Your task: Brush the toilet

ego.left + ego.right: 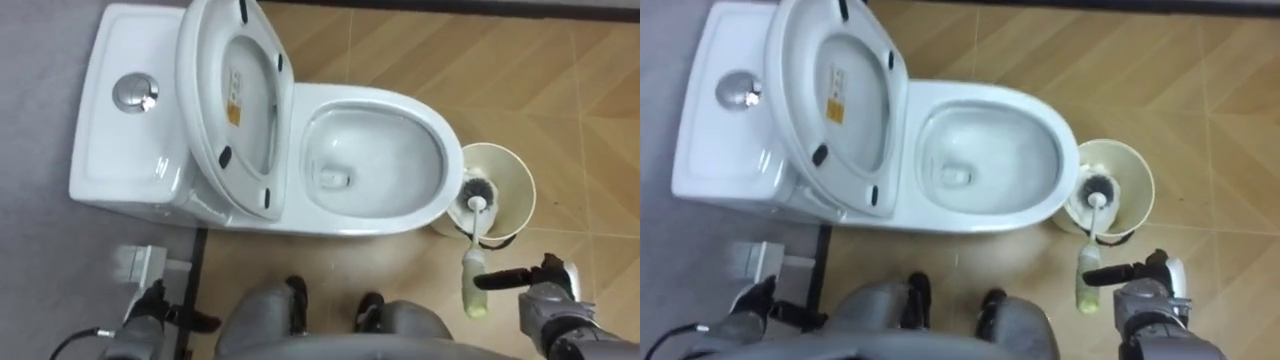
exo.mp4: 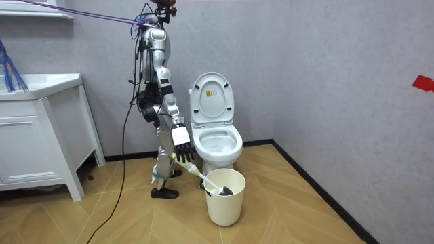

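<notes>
My right hand [image 1: 548, 292] is at the lower right of the frame. Its fingers are open and stretched out at the pale handle of the toilet brush [image 1: 472, 275]. The dark head of the brush sits down inside the round cream bucket [image 1: 516, 198], just to the right of the toilet [image 1: 390, 100]. The toilet seat [image 1: 205, 90] is up. My left hand [image 1: 148, 312] is at the lower left. I cannot tell if it is open or closed.

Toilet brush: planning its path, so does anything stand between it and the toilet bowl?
Nothing visible. The white toilet bowl lies open, its seat raised. The white-handled toilet brush, right hand at its handle, has its dark head inside the round cream bucket beside the bowl's front.
</notes>
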Available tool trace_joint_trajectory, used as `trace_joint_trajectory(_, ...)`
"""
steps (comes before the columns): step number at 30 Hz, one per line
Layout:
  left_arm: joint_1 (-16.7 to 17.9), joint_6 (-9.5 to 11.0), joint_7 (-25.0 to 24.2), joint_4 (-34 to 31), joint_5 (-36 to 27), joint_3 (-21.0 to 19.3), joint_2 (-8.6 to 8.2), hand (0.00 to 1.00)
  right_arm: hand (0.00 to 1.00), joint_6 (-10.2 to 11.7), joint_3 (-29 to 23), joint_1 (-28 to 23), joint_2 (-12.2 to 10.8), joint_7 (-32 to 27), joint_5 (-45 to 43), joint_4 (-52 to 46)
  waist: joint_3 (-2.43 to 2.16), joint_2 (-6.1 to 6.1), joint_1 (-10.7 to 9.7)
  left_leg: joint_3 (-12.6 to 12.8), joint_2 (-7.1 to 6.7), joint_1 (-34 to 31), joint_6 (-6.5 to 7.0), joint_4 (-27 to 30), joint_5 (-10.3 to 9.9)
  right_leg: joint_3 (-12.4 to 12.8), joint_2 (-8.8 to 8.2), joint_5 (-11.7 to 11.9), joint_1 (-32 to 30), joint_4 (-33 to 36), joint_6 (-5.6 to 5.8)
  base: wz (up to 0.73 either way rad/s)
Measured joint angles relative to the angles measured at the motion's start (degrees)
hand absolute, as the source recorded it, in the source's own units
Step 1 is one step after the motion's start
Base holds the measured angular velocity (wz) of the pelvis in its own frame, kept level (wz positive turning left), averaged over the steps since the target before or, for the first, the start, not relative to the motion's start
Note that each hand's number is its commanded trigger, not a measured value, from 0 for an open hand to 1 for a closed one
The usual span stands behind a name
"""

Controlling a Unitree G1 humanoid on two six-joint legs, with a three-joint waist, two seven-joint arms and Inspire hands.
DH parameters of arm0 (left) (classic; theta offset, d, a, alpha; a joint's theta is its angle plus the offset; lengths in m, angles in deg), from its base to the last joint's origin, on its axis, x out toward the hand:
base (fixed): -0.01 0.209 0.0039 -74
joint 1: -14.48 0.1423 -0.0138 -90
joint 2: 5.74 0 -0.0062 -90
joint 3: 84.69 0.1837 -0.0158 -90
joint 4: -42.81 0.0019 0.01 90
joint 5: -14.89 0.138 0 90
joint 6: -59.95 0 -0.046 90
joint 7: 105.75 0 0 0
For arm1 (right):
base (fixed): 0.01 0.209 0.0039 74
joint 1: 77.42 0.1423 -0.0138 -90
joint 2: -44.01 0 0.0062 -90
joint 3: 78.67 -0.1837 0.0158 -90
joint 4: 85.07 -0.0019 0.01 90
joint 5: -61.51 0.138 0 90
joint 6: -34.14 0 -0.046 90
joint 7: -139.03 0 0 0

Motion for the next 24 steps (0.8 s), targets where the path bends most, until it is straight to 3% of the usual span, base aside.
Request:
trace_joint_trajectory(4,-3.16,0.53,1.87,-0.63,-2.98,2.28,0.28,0.0,0.0,-0.1,1.14,2.58,0.0,0.09,2.94,1.4,0.17,0.36,0.27,-1.02,-0.11,-7.45,0.44,3.85,0.37,-0.07,-0.51,-0.48,-7.34,4.49,-0.31,0.11)
trace_joint_trajectory(6,-4.13,0.85,3.33,-3.86,-4.98,4.72,0.11,0.0,0.0,-0.08,2.32,4.33,0.44,0.31,5.48,2.05,0.25,0.23,0.42,-1.07,-1.01,-11.49,0.74,4.17,1.74,0.25,-1.66,-0.51,-12.31,7.18,-0.36,0.08)
trace_joint_trajectory(8,-4.14,1.28,3.92,-6.66,-6.23,6.02,0.1,0.0,0.0,0.01,3.41,5.33,0.85,1.27,7.05,2.78,0.33,0.37,0.88,-1.0,-1.05,-14.14,0.83,4.74,2.42,0.19,-2.29,-0.26,-15.25,8.3,-0.64,0.02)
trace_joint_trajectory(15,-8.0,3.1,4.81,-12.74,-10.69,8.33,-0.71,0.0,0.0,0.02,3.56,9.24,4.47,2.5,13.59,2.45,0.73,0.71,1.9,-0.69,-1.76,-24.26,1.11,8.06,3.62,-0.02,-4.56,-0.82,-26.27,14.59,-1.7,0.05)
trace_joint_trajectory(24,-9.71,3.71,4.76,-21.08,-13.37,10.25,-0.91,0.0,0.0,0.61,3.62,12.96,6.07,3.52,24.12,-1.34,1.04,0.59,2.85,0.09,-2.02,-34.55,0.96,13.4,3.25,0.41,-6.47,-2.82,-37.29,22.1,-3.23,0.06)
